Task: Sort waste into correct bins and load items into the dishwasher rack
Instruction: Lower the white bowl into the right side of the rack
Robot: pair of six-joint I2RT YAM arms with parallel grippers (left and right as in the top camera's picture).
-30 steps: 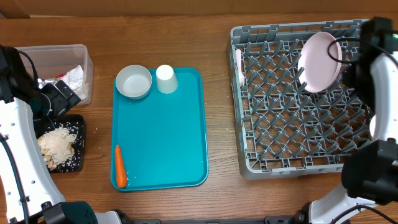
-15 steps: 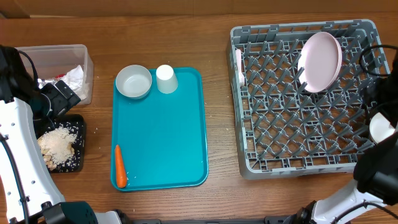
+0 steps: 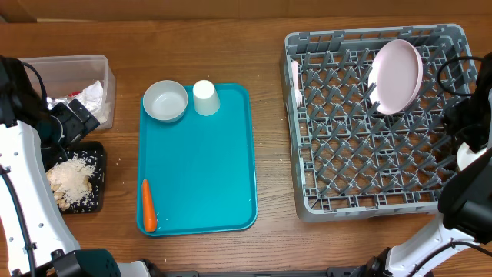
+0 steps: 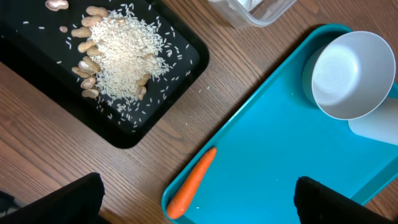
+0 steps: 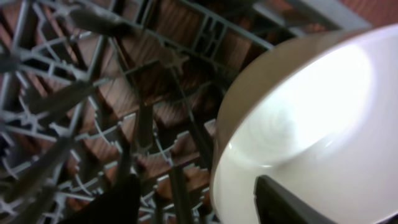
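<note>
My left claw [image 4: 198, 182] stands wide open with nothing between its fingers. In its wrist view the small orange carrot [image 4: 191, 183] lies at bottom centre, just inside the edge of the teal tray [image 4: 267, 155]. The black tray [image 4: 177, 59] fills the upper left, carrying the pale nuts and white crumbs [image 4: 115, 53].

My right claw [image 5: 196, 186] has its fingers partly apart at the bottom of its wrist view. The rim of a white bowl [image 5: 311, 124] sits between them, over the pegs of the dishwasher rack [image 5: 93, 106]. I am not gripping it yet. From overhead, that bowl shows at the right edge, beside the rack's right wall.

In the rack, the pink-white plate [image 3: 397, 75] leans on edge at upper right, and the white fork [image 3: 296, 81] lies along the left wall. A second white bowl [image 3: 165, 101] and the white cup [image 3: 205, 98] stand at the teal tray's top. The crumpled napkin [image 3: 91, 96] lies in the clear tub [image 3: 69, 63] at the tabletop's upper left.
</note>
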